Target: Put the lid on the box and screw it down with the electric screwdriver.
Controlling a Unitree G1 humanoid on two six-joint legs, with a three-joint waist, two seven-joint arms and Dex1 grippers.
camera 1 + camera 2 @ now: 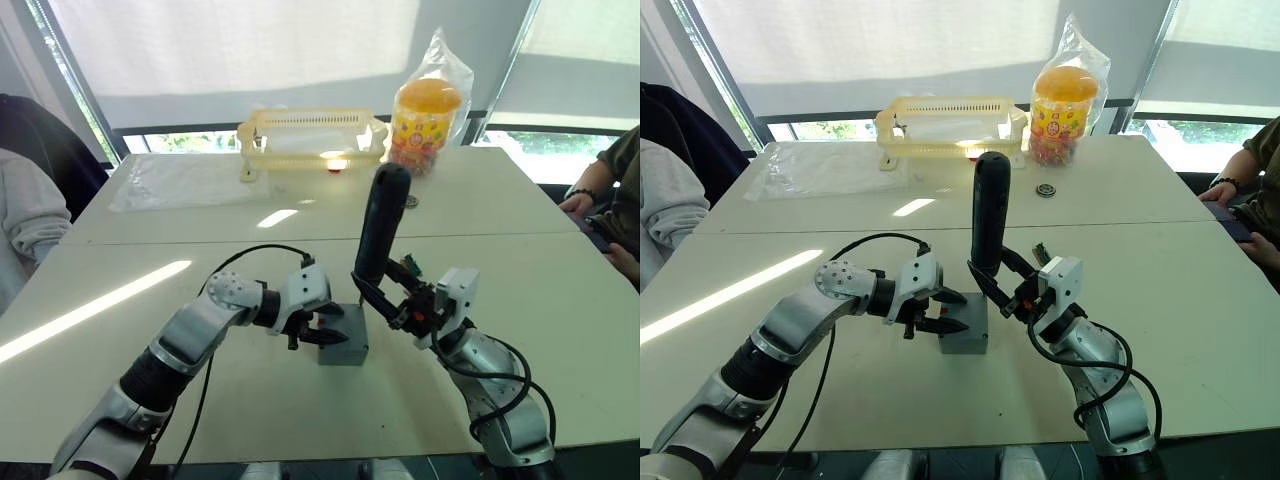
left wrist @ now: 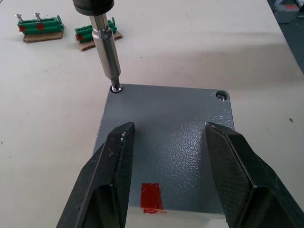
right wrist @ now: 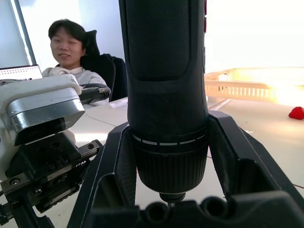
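One grey box near the front middle of the white table, with one grey lid lying flat on top. One small red mark on the lid's near edge. Two screw spots seen at the lid's far corners: one bare, one under the metal bit.

One black electric screwdriver standing upright over the box, bit down on that corner screw. Right claw closed around the screwdriver's lower end, just right of the box. Left claw open, two black fingers partly spread just over the lid, just left of the box.

Two small green parts on the table beyond the box. Farther back, one pale yellow basket and one bagged jar of sweets. One person's hand at the table's right edge.
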